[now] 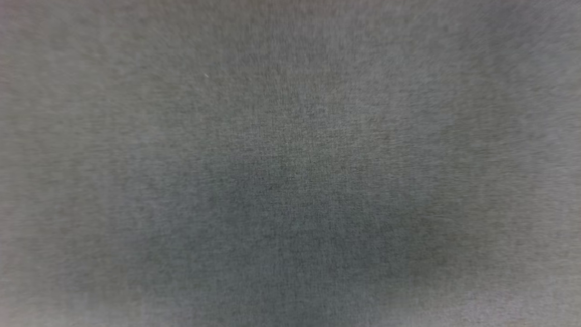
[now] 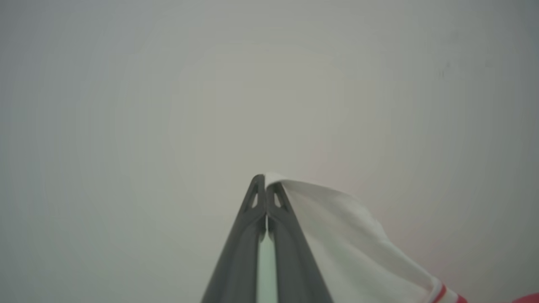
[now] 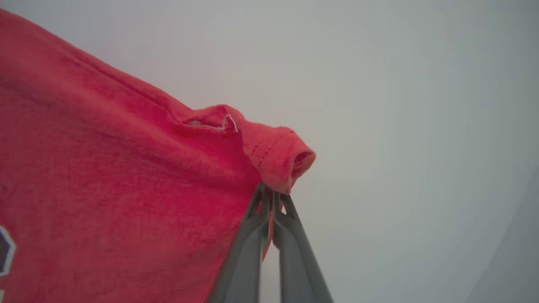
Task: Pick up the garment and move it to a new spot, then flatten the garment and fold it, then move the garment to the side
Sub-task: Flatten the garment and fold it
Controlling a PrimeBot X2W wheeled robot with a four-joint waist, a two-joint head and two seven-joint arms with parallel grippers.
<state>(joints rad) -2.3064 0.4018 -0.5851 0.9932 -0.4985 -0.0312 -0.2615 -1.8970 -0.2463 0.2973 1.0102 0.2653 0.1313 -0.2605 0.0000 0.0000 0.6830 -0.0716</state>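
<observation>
Garment [image 3: 105,189] is hanging in the air between your two tools, with a plain pale background behind it in both wrist views. Your left tool [image 2: 265,182] is pinching the edge of the white sleeve [image 2: 345,235], and your right tool [image 3: 270,192] is pinching a rolled red hem corner [image 3: 282,160]. The cloth is looking light, soft and limp, so it is probably sagging between the grips and could be slipping from shallow pinches. You are safest gripping seams and hems, where doubled cloth is giving the fingers more bite.
</observation>
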